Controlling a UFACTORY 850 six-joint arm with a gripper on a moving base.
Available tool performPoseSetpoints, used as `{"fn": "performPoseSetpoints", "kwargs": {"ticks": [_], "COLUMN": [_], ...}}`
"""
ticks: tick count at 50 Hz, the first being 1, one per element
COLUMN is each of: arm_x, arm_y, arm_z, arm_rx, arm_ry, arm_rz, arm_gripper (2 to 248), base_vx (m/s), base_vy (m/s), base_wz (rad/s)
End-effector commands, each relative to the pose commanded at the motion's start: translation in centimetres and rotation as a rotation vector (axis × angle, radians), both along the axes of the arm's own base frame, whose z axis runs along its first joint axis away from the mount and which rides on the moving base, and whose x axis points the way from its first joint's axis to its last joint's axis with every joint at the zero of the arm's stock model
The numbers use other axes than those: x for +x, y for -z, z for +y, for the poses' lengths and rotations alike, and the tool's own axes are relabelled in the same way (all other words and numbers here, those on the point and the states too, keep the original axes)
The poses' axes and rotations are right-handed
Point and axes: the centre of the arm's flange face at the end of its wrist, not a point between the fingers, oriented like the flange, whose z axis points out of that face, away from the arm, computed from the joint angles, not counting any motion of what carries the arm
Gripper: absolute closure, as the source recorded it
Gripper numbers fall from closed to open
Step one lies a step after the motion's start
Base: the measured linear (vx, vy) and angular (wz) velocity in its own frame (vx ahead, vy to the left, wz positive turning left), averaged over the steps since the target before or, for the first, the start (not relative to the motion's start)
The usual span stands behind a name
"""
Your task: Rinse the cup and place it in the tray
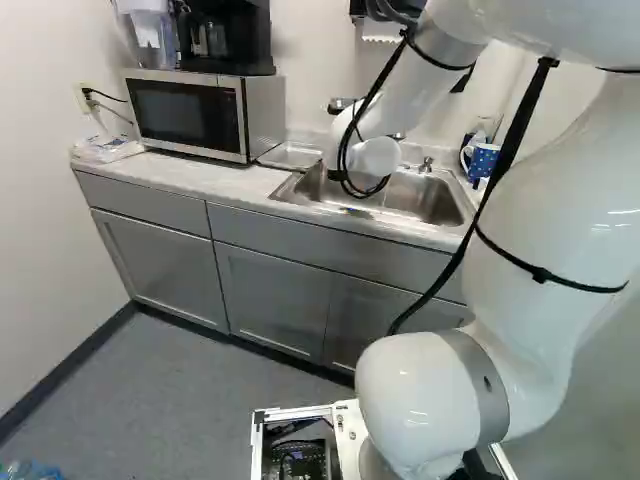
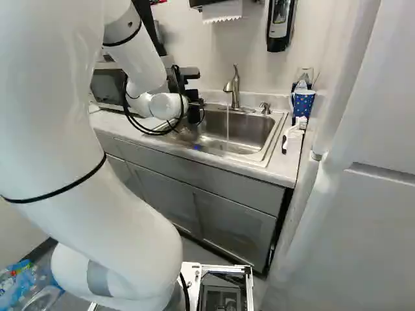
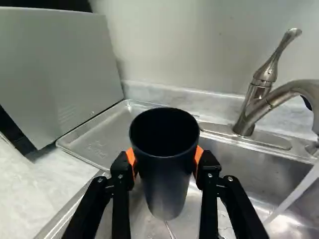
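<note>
Pincer (image 3: pixel 165 158) pinched the black cup (image 3: pixel 167 181) above the sink (image 3: pixel 239 164); rinsing seemed in hand, the next move calling for the running water (image 3: pixel 295 195).

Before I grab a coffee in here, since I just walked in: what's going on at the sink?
The arm's gripper holds a dark cup upright over the sink. Water runs from the faucet beside it, not into it. The metal tray lies next to the sink, the cup not yet in it.

The white arm (image 2: pixel 136 58) reaches over the sink's (image 2: pixel 259 157) front edge, gripper (image 2: pixel 194 103) near its left edge, orange pads (image 3: pixel 131 158) gripping from both sides.
</note>
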Motion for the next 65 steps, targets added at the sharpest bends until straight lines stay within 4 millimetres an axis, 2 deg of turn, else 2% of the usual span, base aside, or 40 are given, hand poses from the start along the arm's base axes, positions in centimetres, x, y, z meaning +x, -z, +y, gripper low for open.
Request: {"fn": "performPoseSetpoints", "kwargs": {"ticks": [42,65], "arm_x": [-2.1,-2.5], "arm_y": [3.5,3.5], "arm_z": [-5.9,-8.7], "arm_rx": [-0.003,-0.003], "arm_ry": [0.127,0.188], "arm_rz": [-0.015,-0.015], "arm_gripper": [125,125], "base_vx": [0.0,0.0], "base_vy": [0.0,0.0], "base_wz": [0.0,0.0]}}
